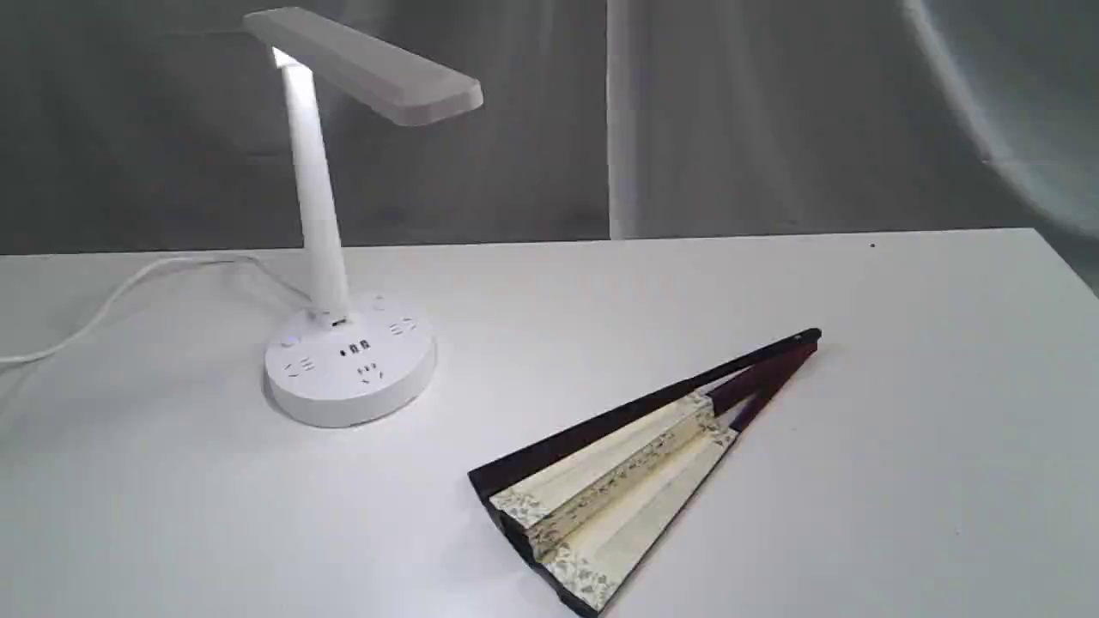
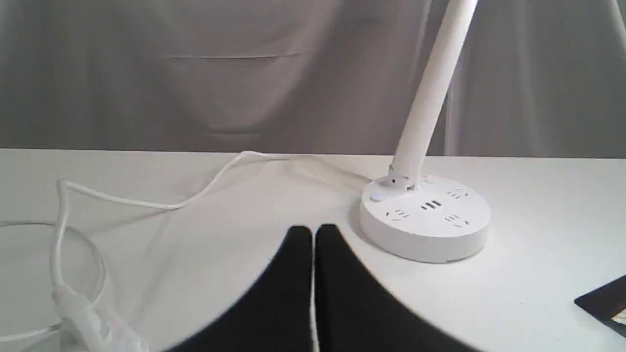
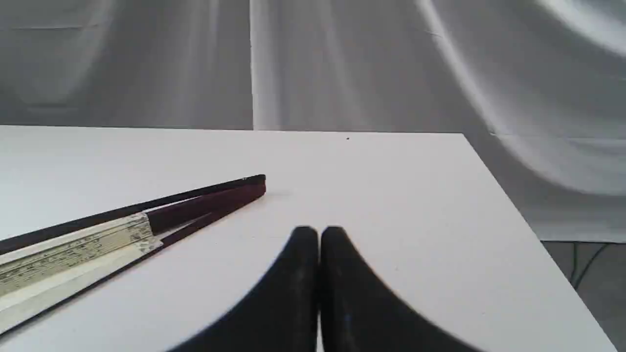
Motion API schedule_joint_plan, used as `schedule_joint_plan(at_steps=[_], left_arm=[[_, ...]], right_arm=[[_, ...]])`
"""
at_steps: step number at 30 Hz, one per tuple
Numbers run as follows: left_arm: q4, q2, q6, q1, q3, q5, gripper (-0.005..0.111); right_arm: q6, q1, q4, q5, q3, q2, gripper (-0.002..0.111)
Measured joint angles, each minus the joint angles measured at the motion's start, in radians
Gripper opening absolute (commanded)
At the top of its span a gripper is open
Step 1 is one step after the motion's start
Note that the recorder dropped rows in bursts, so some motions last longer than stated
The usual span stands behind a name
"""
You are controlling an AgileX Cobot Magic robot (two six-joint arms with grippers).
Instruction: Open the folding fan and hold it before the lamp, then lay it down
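Note:
The folding fan (image 1: pixel 627 468) lies flat on the white table, spread only a little, its pivot end toward the back right and its cream pleats toward the front. Its dark sticks and maroon ribs also show in the right wrist view (image 3: pixel 122 227), and one black corner (image 2: pixel 604 303) in the left wrist view. The white lamp (image 1: pixel 330 257) stands lit at the back left with its round socket base (image 2: pixel 425 217). My left gripper (image 2: pixel 313 230) is shut and empty, well above the table. My right gripper (image 3: pixel 319 231) is shut and empty, also well above the table. Neither arm shows in the exterior view.
A white cord (image 2: pixel 146 203) runs from the lamp base across the table's left part to a plug block (image 2: pixel 85 318). The table's right edge (image 3: pixel 518 215) drops off to the floor. Grey cloth (image 1: pixel 773 120) hangs behind the table.

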Motion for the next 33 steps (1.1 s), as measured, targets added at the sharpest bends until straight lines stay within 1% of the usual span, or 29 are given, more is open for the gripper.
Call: schedule_joint_plan(at_steps=[13,19,23,29,33], left_arm=[[-0.024,0.0,-0.019,0.0,0.0,0.0,0.0],[-0.025,0.0,-0.07,0.0,0.0,-0.024,0.0],[-0.025,0.0,-0.075,0.0,-0.005,-0.008,0.0],[-0.051,0.0,-0.078,0.0,-0.108,0.015,0.0],[-0.117,0.0,-0.094,0.0,-0.192,0.081,0.0]], right_arm=[[0.0,0.0,0.0,-0.002,0.0,0.0,0.0],[0.0,0.0,0.009,-0.063,0.0,0.0,0.0],[0.0,0.0,0.011,-0.072,0.0,0.0,0.0],[0.0,0.0,0.012,-0.062,-0.064,0.0,0.0],[0.0,0.0,0.019,-0.011,-0.132,0.0,0.0]])
